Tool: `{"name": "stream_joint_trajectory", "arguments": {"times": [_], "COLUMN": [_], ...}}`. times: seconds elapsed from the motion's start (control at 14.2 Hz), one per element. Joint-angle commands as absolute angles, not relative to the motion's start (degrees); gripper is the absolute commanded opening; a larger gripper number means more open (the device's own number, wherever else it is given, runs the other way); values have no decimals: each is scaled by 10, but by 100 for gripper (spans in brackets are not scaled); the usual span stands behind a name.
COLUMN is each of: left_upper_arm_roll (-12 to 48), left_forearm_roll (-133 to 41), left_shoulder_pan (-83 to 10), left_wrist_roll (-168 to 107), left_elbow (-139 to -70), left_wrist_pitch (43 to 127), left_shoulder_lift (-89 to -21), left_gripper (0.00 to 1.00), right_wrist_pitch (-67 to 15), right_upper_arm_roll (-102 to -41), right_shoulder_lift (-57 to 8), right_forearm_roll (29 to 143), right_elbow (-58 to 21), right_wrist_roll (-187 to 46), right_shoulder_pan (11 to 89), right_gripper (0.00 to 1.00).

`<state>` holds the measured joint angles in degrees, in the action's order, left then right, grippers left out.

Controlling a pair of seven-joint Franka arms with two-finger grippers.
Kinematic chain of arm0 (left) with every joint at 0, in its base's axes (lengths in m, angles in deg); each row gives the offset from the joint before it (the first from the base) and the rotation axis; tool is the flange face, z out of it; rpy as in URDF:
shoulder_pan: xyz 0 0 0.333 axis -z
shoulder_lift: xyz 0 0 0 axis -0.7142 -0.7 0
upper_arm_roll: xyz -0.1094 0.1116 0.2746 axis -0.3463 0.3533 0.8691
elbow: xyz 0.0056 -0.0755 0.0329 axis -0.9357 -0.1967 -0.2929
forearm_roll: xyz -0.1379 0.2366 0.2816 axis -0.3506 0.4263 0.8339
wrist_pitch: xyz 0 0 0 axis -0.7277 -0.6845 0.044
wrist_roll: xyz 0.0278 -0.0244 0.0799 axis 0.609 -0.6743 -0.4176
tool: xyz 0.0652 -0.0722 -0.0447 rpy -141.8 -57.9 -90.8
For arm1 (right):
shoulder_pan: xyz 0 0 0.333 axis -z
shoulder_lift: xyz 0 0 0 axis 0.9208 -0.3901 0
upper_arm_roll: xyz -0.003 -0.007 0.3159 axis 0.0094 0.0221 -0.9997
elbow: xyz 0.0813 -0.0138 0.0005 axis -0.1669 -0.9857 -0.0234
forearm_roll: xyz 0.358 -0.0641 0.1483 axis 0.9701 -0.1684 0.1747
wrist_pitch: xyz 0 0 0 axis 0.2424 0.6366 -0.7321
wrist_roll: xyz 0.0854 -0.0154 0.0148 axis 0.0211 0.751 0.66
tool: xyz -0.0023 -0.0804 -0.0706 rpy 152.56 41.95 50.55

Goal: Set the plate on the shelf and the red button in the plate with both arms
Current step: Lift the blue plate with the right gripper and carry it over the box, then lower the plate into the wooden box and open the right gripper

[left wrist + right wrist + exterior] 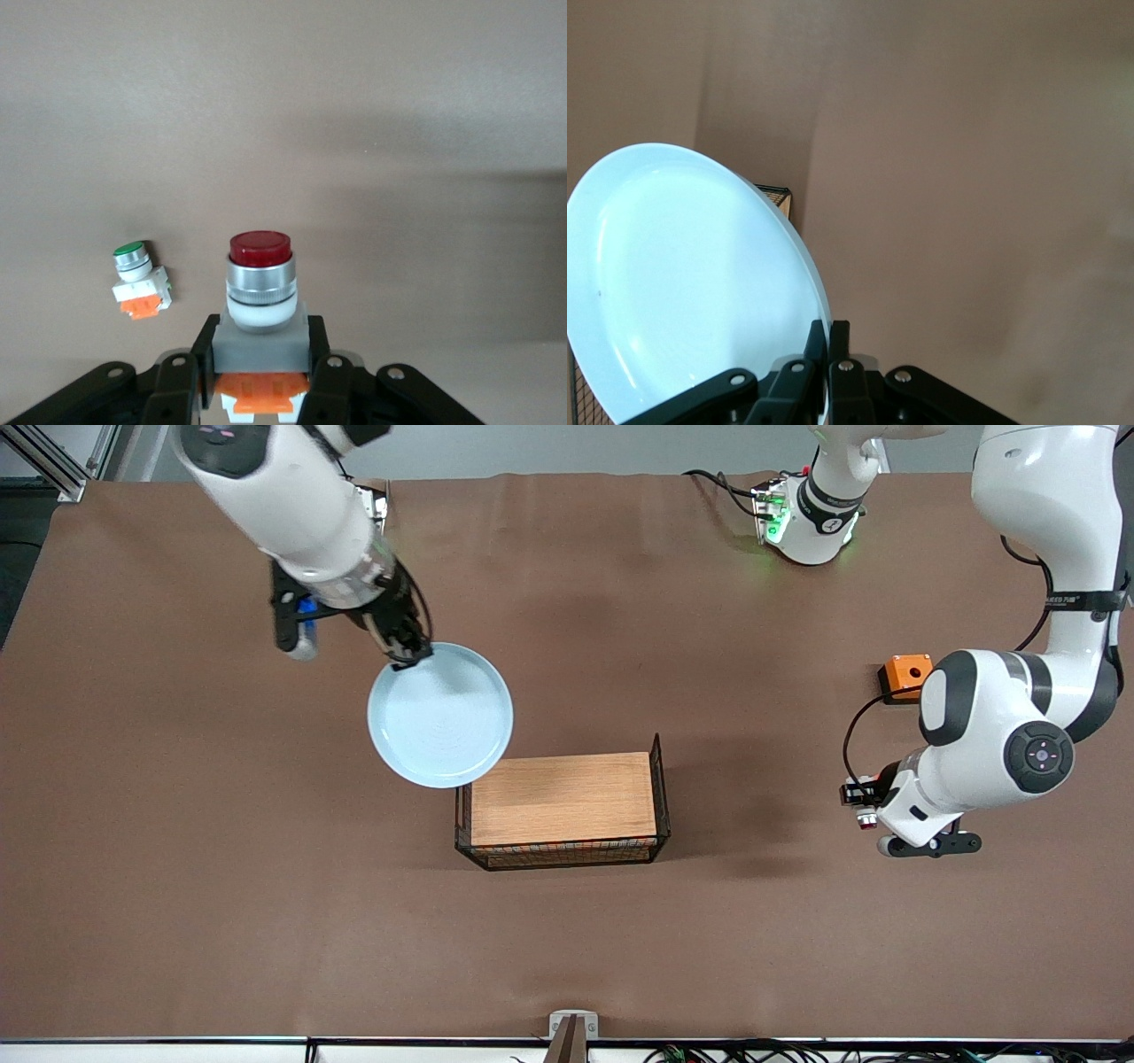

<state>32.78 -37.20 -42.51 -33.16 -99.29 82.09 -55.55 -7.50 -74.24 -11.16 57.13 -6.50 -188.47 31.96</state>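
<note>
Both pickups look done; placing remains. The right hand [409,657] pinches the plate [440,715] by its eleven-o'clock rim, in the air over the surface [177,868]. The left hand [263,372] grips the red button [260,283] aloft.

glossy plate [440,717], matt brown table cloth [177,824], wooden board [563,797]

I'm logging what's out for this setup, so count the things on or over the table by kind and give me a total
Plates: 1, the plate, held by the right gripper.
Push buttons: 2, the red button in the left gripper, and a green button.
Orange boxes: 1, the orange box.
Wire baskets: 1, the wire basket.
Total: 5
</note>
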Motion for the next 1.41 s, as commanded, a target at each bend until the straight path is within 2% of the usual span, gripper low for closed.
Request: {"name": "stream_joint_trajectory", "arguments": {"times": [0.0,0.14,0.57,0.92,1.34], "left_upper_arm_roll": [327,327,318,313,305], "left_forearm_roll": [-372,-390,-407,-418,-440], "left_shoulder_pan": [-425,-425,-420,-418,-421], "left_wrist_roll": [-345,-350,-414,-478,-480], "left_elbow": [-991,-986,-899,-882,-882], "left_wrist_pitch": [785,768,662,660,660], "left_shoulder_lift": [-516,-498,-493,-493,-485], "left_gripper": [26,26,26,26,26], "right_wrist_pitch": [-89,-90,-131,-133,-177], "right_upper_arm_roll": [-734,-734,-732,-731,-730], "right_shoulder_lift": [-170,-201,-276,-349,-378], "right_forearm_roll": [541,535,523,501,471], "right_elbow": [-19,8,58,126,128], "right_wrist_roll": [-1983,-2036,-2155,-2212,-2252], "right_shoulder_pan": [277,265,229,220,199], "right_gripper": [0,0,0,0,0]}}
